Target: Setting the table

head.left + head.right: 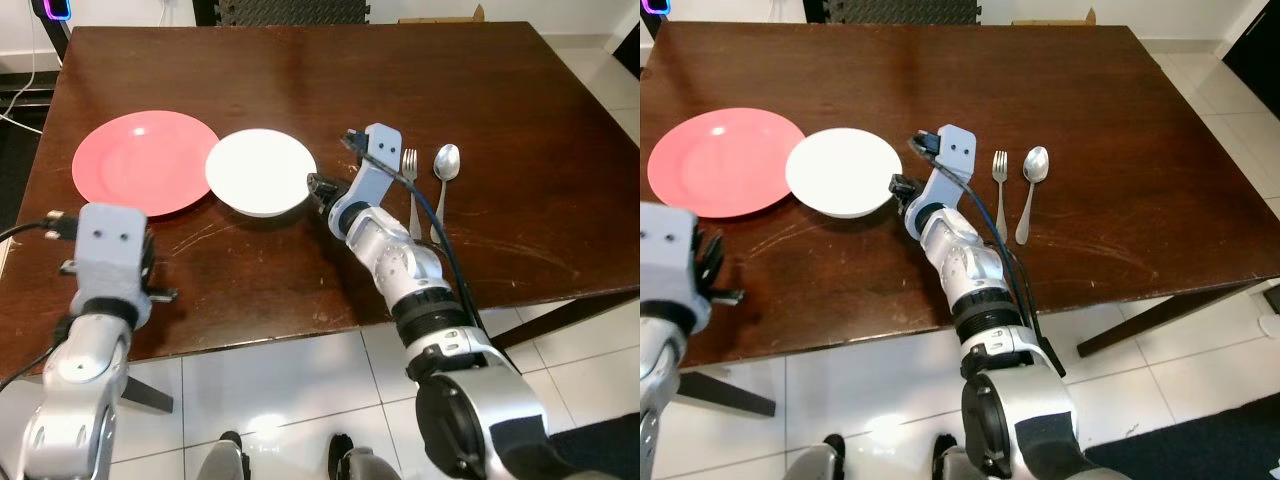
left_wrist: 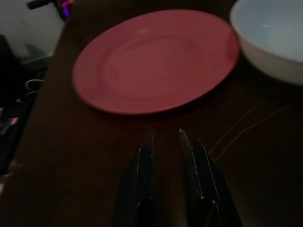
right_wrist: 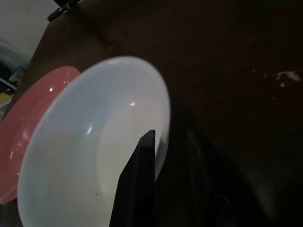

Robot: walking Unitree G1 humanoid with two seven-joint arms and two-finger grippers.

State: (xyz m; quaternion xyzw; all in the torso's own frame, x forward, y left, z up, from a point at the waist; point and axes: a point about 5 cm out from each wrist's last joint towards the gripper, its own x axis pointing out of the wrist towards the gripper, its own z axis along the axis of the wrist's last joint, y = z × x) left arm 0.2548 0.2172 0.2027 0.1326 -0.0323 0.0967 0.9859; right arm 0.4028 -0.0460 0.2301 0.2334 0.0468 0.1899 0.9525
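At the right rim of the white bowl sits the right pincer, its two black fingers straddling the rim: one lies inside the bowl, the other outside against the wall, but the pincer is still open around the bowl's edge. The bowl rests on the dark wooden counter, and on the far side of it from this pincer lies the pink plate, just beside the bowl; whether the two touch cannot be told. Behind the right pincer's wrist, toward the counter's right part, a fork and a spoon lie side by side, near each other but apart, handles toward the robot.

The left pincer hovers low over the counter's near edge, the pink plate straight ahead of its tips and the bowl ahead and off to one side. Its fingers stand slightly apart with a narrow gap between them, holding nothing. White tiled floor shows below the counter edge.
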